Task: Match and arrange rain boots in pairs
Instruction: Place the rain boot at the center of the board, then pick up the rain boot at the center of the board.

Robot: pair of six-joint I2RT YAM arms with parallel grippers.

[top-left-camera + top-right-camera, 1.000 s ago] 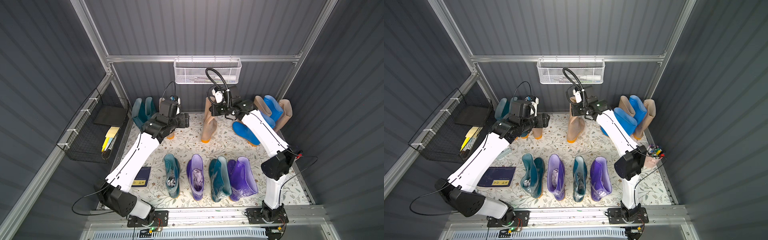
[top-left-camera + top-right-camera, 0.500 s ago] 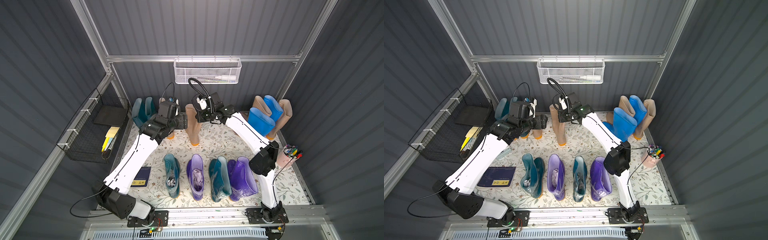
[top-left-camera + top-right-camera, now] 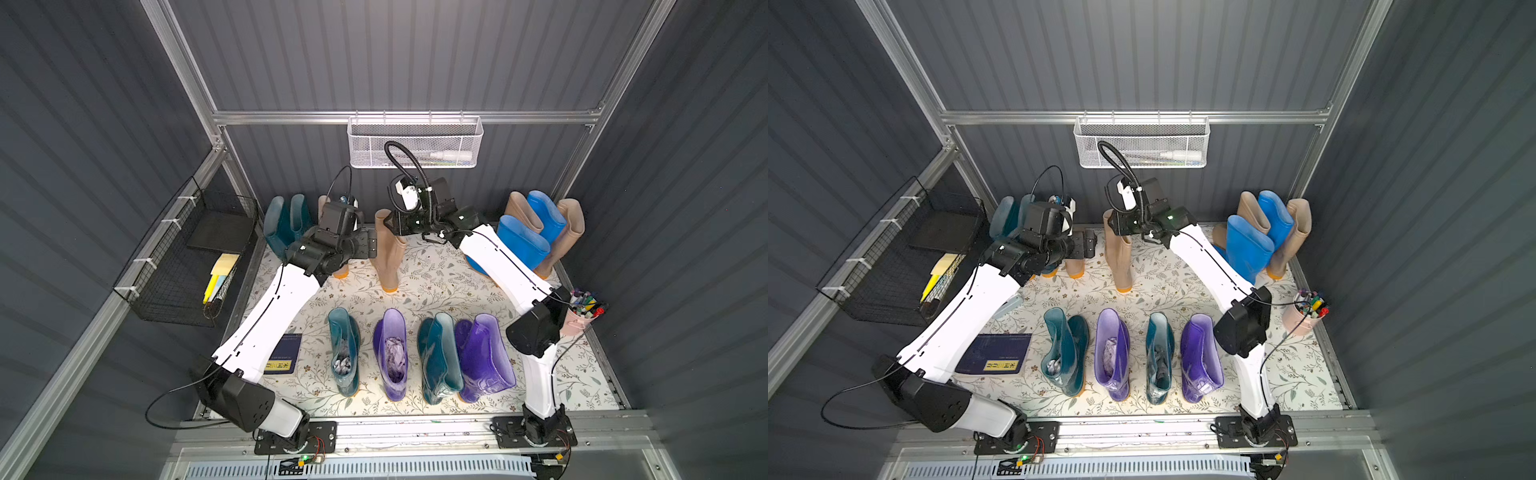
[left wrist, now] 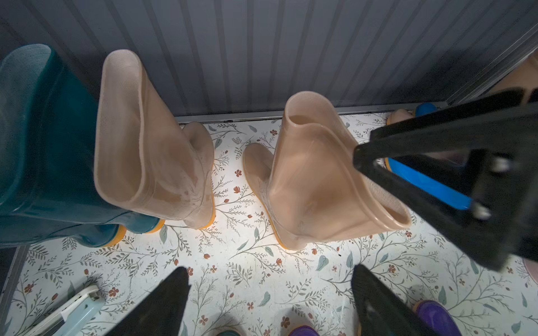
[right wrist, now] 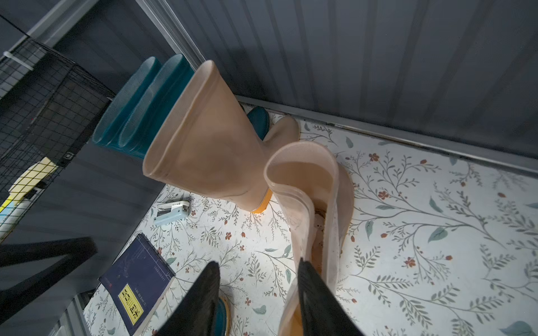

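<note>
Back-left corner of counter point(image 3: 434, 282): two teal boots point(image 3: 286, 224), upright, side by side. Just beside them along the back edge is the first beige boot point(image 4: 145, 151), upright, toe toward the back wall. The left tool point(image 4: 269, 273) hangs above bare counter between this boot and the next. Its fingers are spread wide with nothing between them. The second beige boot point(image 3: 388, 257) stands on its orange sole near the middle of the back edge. It is apart from the first, with bare counter between them, and its cuff is creased. The right tool point(image 5: 259, 264) is at that cuff with its fingers parted. One finger point(image 5: 317, 302) lies against the cuff wall and the other is clear of it, so it has no clamp on the boot. Back-right corner: two blue boots point(image 3: 524, 246) and two more beige boots point(image 3: 570, 224), packed together and leaning, colours mixed. Front row, from the left edge: dark book point(image 3: 284, 355) lying flat, then teal boot point(image 3: 343, 353), purple boot point(image 3: 392, 353), another teal boot point(image 3: 440, 361) and another purple boot point(image 3: 484, 357). All four are upright and the colours alternate. Right edge: pink cup point(image 3: 579, 323) holding markers.
</note>
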